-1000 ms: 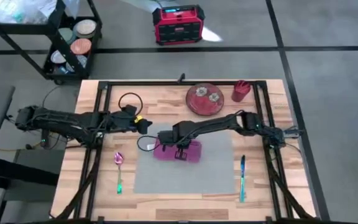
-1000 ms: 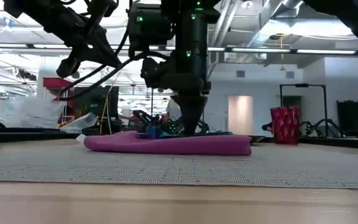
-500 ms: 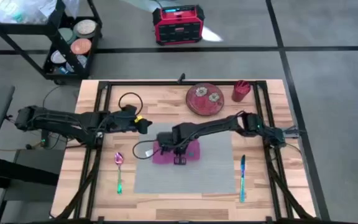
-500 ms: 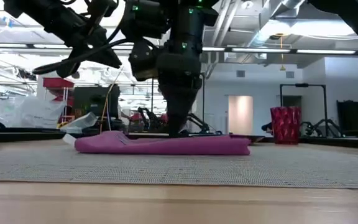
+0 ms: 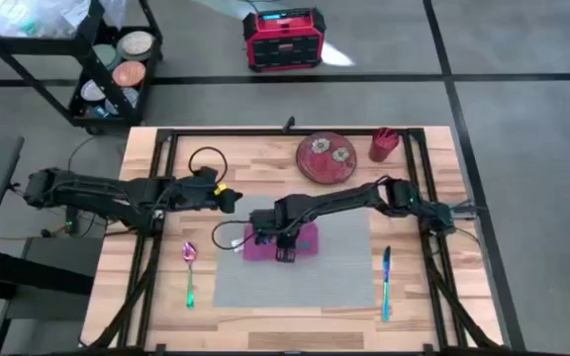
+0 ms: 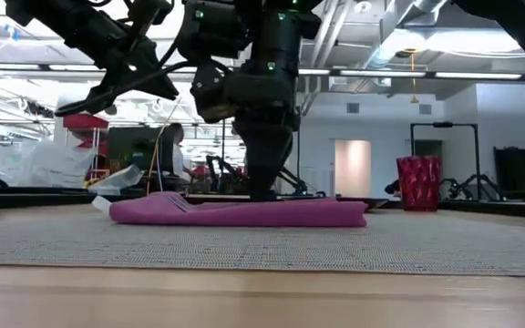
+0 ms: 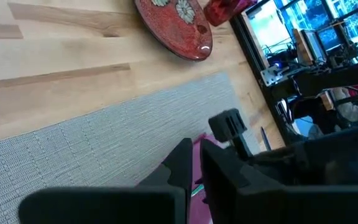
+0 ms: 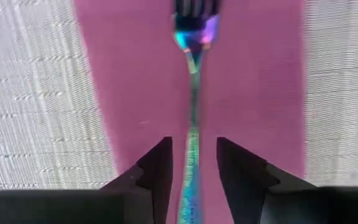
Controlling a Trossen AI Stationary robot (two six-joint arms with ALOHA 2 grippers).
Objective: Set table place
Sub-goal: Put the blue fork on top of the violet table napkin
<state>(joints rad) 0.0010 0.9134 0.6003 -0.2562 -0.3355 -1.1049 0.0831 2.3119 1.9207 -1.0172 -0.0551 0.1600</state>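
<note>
Straddling the iridescent metal fork with parted fingers, the right gripper leaves it untouched on the folded magenta cloth napkin, left on the grey placemat; the left gripper waits far-left, fingers unclear.

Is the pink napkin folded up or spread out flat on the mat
Folded. The napkin lies on the placemat as a narrow, thick strip with rounded edges, a fork resting along it between the right gripper's open fingers.

Iridescent fork lies on magenta napkin between end effector fingers.
</note>
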